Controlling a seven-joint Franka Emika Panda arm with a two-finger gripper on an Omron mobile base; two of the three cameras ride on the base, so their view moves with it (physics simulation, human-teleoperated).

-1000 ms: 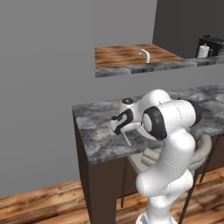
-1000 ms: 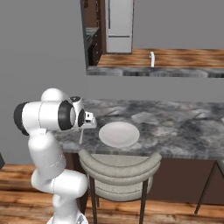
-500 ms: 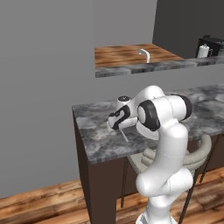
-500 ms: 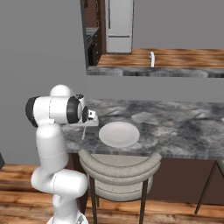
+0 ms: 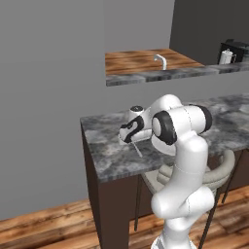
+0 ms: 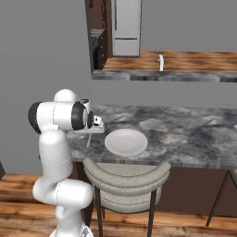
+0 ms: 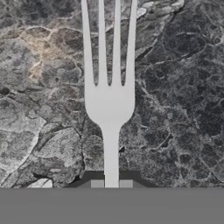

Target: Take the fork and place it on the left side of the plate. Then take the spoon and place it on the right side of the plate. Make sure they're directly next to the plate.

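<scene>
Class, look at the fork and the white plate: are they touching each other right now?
Apart. In the right base view the fork hangs from the shut gripper left of the plate, with bare counter showing between them.

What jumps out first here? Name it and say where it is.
The fork held in the shut gripper, tines pointing away from the hand, above the dark marbled counter. Next, the white plate lying on that counter near its front edge, just right of the gripper, with a rounded grey chair below it.
</scene>
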